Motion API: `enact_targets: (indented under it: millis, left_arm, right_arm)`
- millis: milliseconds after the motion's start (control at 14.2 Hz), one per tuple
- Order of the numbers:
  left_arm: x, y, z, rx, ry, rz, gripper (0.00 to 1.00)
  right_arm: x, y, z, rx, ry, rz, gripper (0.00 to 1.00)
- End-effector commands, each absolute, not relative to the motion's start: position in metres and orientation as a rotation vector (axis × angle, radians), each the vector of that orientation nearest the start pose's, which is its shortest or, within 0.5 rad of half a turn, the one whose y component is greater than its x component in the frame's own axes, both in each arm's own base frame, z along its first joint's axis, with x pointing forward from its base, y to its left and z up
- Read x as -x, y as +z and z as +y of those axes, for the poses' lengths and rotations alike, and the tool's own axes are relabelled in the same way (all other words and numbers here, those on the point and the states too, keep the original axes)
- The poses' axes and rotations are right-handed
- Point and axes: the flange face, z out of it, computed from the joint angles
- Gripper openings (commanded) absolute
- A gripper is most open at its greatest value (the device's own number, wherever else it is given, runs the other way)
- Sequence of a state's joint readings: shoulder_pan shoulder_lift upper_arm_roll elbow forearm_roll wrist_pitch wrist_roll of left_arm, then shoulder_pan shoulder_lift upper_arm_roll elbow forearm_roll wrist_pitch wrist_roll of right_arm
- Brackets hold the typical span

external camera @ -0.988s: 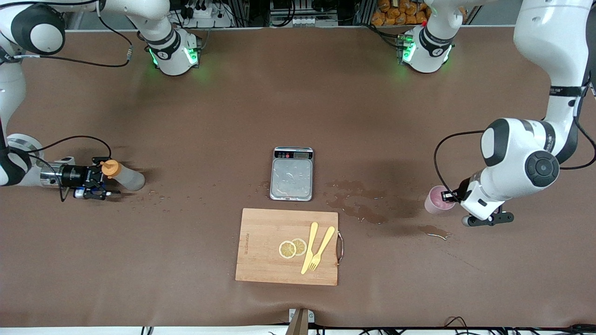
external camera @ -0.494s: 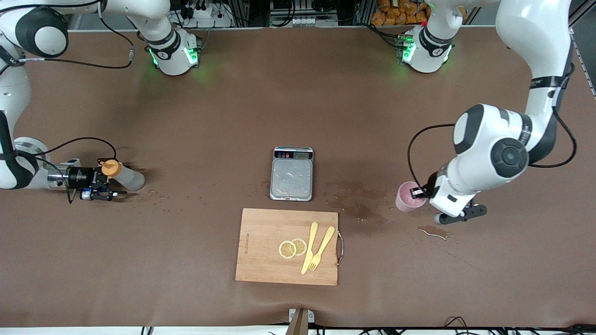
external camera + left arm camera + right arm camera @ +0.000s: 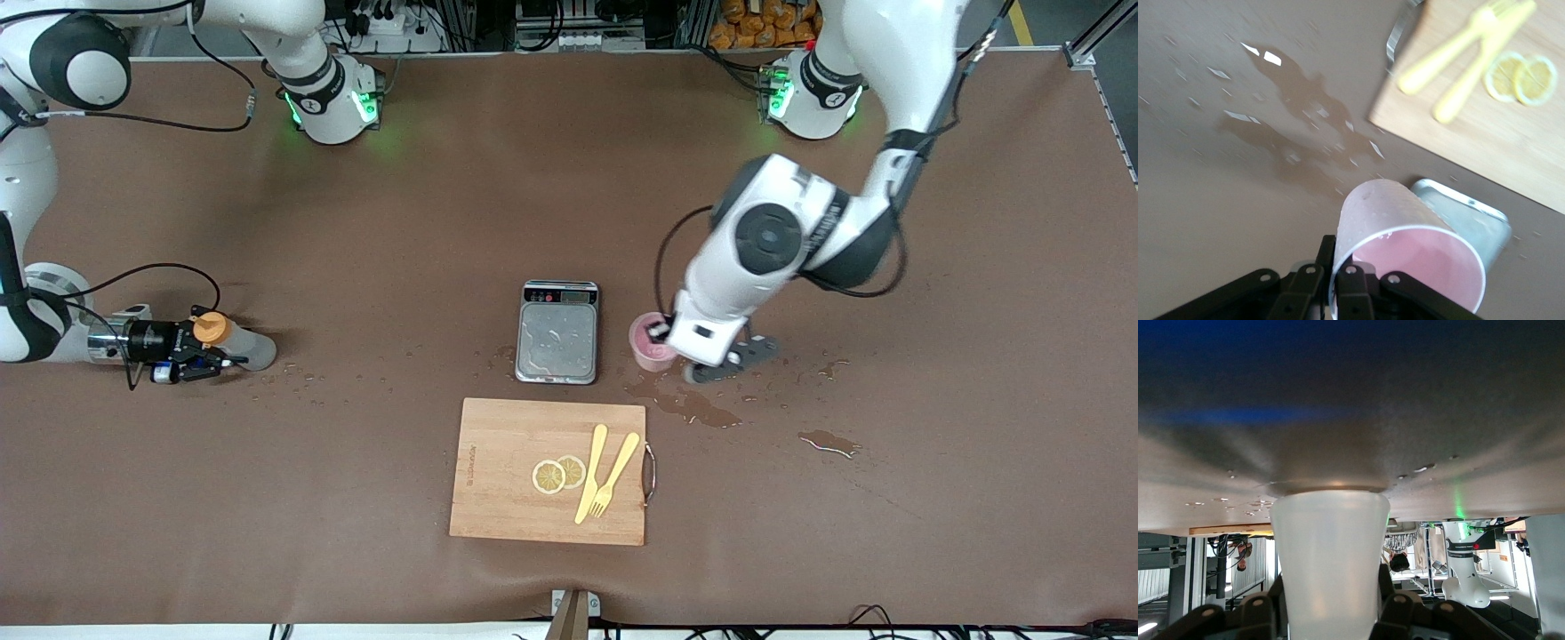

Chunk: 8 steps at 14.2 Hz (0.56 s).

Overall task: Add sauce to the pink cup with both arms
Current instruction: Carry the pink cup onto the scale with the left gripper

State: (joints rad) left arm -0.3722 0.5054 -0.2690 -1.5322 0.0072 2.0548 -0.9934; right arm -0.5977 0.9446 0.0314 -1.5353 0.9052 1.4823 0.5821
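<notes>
Early days here, judging by how things lie. The cup (image 3: pixel 649 351) is pinched at its rim by the left gripper (image 3: pixel 661 335) and carried tilted in the middle of the front view, over the wet table just beside the scale (image 3: pixel 557 333), not on it. The sauce (image 3: pixel 242 348) is stood at mid-height on the frame's edge at the right arm's end of the table, and the right gripper (image 3: pixel 197 356) looks clamped round it below the orange cap. Nothing has been squeezed yet. The cup needs setting down, then sauce brought over and poured.
</notes>
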Motion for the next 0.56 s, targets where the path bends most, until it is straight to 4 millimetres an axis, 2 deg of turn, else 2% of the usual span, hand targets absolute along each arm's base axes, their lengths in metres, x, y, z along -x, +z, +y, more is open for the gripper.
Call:
enact_targets:
  millis: [0, 141, 353, 494]
  left_arm:
    - [-0.565, 0.353, -0.446, 3.198, 0.134, -0.707, 0.00]
    - [-0.537, 0.340, -0.483, 3.198, 0.133, -0.695, 0.00]
    - [-0.520, 0.315, -0.510, 3.201, 0.114, -0.735, 0.00]
    - [-0.522, 0.301, -0.515, 3.218, 0.095, -0.763, 0.00]
  right_arm:
    - [-0.570, 0.118, -0.243, 1.415, 1.099, 1.463, 0.40]
    - [-0.581, 0.132, -0.235, 1.436, 1.104, 1.474, 0.41]
    - [-0.595, 0.148, -0.226, 1.468, 1.100, 1.484, 0.42]
    - [-0.610, 0.161, -0.220, 1.503, 1.104, 1.516, 0.43]
